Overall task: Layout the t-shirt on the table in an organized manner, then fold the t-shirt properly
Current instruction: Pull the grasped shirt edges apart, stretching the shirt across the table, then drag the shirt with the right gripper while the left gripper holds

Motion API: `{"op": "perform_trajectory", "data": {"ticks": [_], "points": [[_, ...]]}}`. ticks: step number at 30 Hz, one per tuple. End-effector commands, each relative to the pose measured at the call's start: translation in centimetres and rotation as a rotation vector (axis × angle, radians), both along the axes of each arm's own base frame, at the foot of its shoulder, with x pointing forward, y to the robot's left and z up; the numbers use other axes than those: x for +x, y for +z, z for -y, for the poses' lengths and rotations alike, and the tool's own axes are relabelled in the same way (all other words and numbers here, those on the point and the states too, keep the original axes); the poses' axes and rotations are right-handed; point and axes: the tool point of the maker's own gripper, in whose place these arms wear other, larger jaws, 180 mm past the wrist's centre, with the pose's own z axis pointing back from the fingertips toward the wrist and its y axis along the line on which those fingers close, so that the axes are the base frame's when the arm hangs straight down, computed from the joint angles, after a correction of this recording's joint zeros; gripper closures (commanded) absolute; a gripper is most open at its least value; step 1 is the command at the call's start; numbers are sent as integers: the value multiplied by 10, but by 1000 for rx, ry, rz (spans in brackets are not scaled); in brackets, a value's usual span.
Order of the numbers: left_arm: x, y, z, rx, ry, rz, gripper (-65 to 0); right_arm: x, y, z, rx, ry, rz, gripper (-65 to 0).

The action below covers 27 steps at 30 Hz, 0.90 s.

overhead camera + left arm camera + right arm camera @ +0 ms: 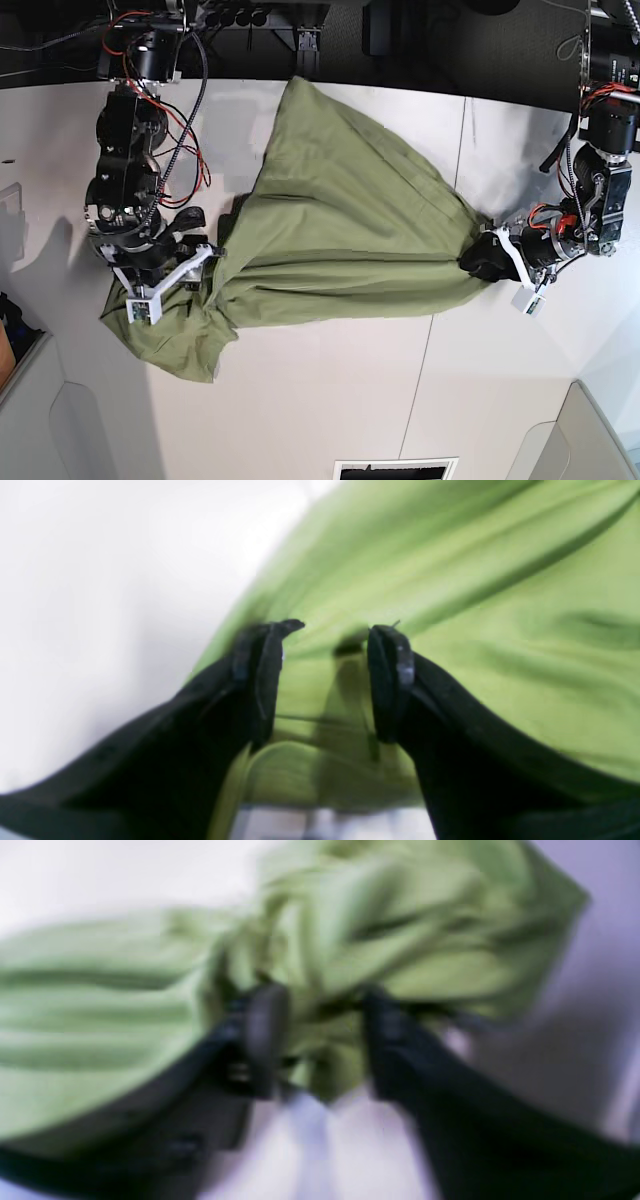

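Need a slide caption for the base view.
Two arms stretch the green t-shirt across the white table, right pincer and left pincer at opposite ends of the bunched cloth.

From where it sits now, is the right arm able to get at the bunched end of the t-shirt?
Probably yes: the right gripper already straddles the bunched t-shirt, cloth lying between its spread fingers, with nothing else in the way.

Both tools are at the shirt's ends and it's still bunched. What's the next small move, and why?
Probably draw the left tool outward, away from the right tool, to tension the shirt. The cloth fans from a gathered point at the left tool, and a crumpled heap sits on the table by the right tool. Whether either tool actually grips cloth is unclear, so check first.
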Motion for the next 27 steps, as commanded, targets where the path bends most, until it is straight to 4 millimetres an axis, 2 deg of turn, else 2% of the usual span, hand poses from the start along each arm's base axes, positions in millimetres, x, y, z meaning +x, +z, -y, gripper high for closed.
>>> {"op": "perform_trajectory", "data": {"ticks": [1,4,6,10,15,18,22,27], "points": [[-9,-10,-28,122,17,-69,-321,4,13,2,-1,-6,40,-382],[-10,-11,-31,141,12,-72,-321,-17,2,12,-29,-11,6,-388],[-12,-12,-36,166,7,-77,-321,-30,-3,26,-57,-46,0,-388],[-12,-7,-48,179,21,-74,-321,-38,-4,40,-78,-71,42,-388],[-10,4,-55,128,57,-63,-321,-23,7,34,-33,-65,117,-388],[-9,4,-48,105,58,-64,-321,-8,0,26,8,-36,101,-387],[-11,-1,-41,94,52,-75,-321,10,-9,5,87,29,76,-387],[-13,-3,-40,90,53,-85,-321,30,11,-28,120,84,138,-387]]}}
